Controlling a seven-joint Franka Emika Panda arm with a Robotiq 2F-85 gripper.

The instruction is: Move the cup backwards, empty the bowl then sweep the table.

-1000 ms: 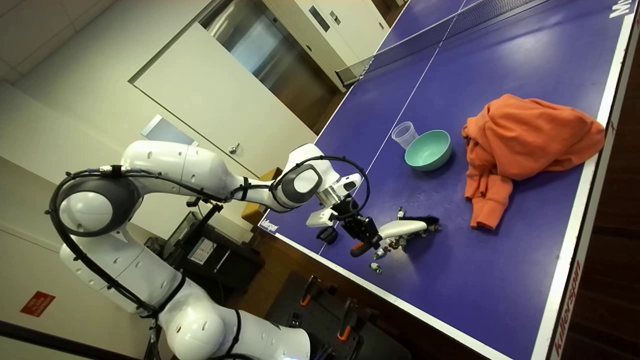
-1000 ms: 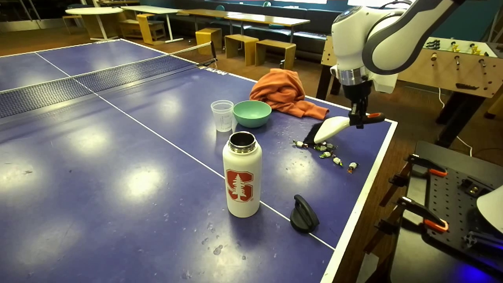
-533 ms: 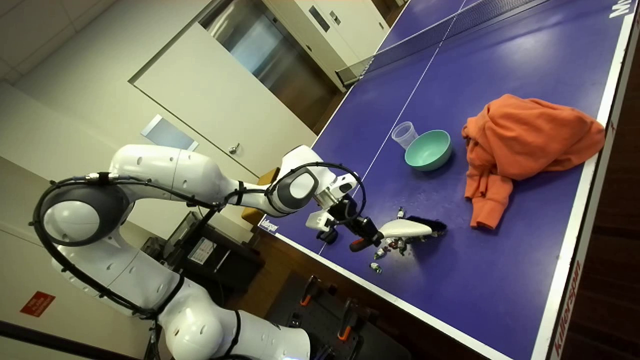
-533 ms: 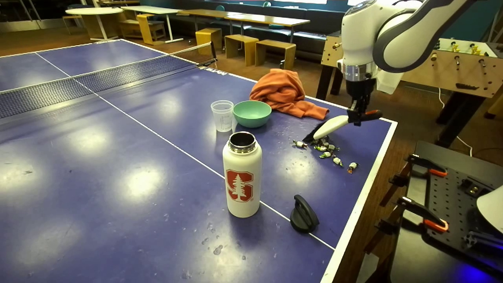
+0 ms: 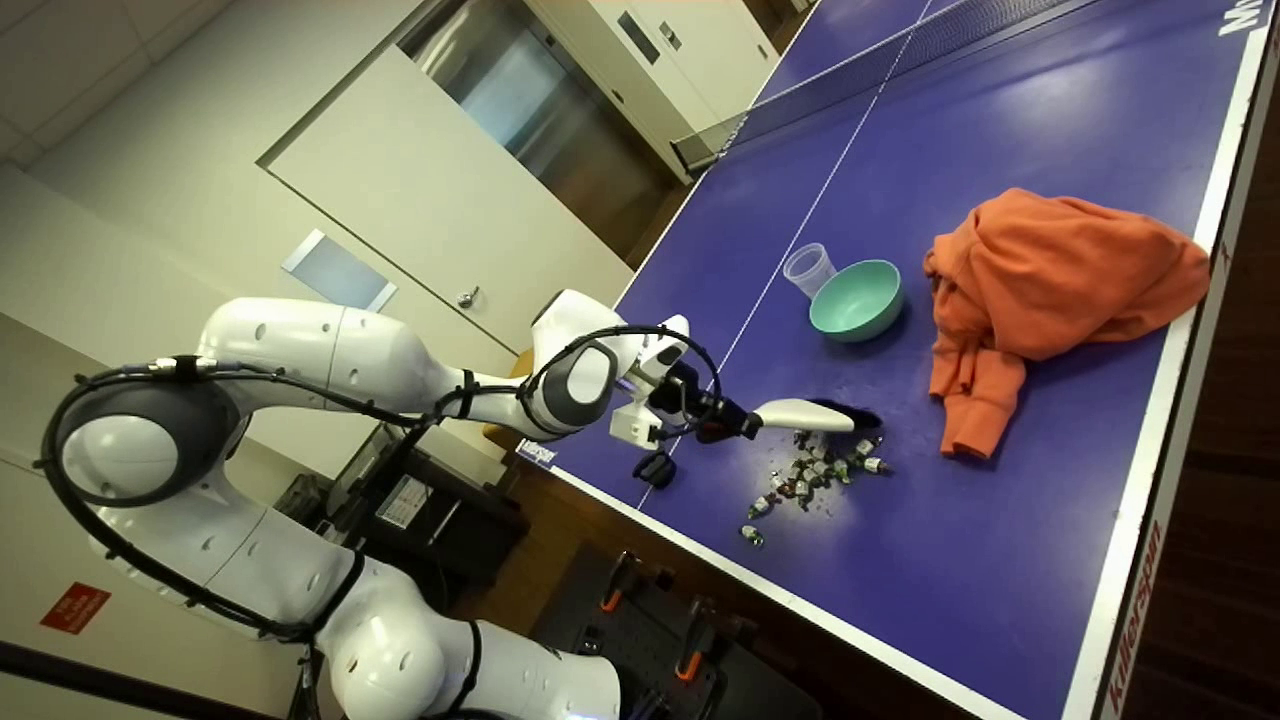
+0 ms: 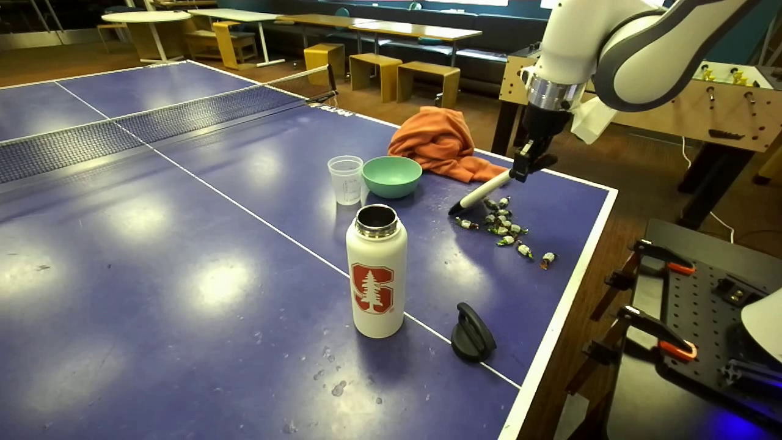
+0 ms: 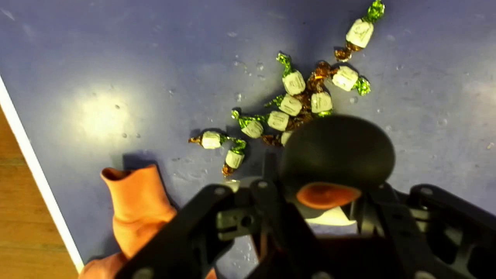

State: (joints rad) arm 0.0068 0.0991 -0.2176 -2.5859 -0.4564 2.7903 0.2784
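My gripper (image 5: 752, 425) is shut on the handle of a white brush (image 5: 803, 414) with dark bristles. In an exterior view the gripper (image 6: 520, 168) holds the brush (image 6: 484, 190) tilted, bristles down close to the table (image 6: 183, 342), between the bowl and a pile of wrapped candies (image 6: 502, 226). In the wrist view the black handle end (image 7: 337, 151) hides some candies (image 7: 290, 104). The clear whitish cup (image 5: 808, 268) stands upright beside the teal bowl (image 5: 857, 302); both also show, cup (image 6: 346, 181) and bowl (image 6: 392, 178), in an exterior view. The bowl looks empty inside.
An orange hoodie (image 5: 1070, 275) lies right of the bowl, its sleeve near the brush. A white bottle (image 6: 377, 287) and its black lid (image 6: 473, 336) stand on the table. A net (image 6: 183, 125) crosses the table farther back. Clamps (image 5: 690, 650) sit at the robot's base.
The brush has moved off the candies toward the bowl and turned so it shows narrower. More candies are uncovered. Cup, bowl and hoodie have not moved.
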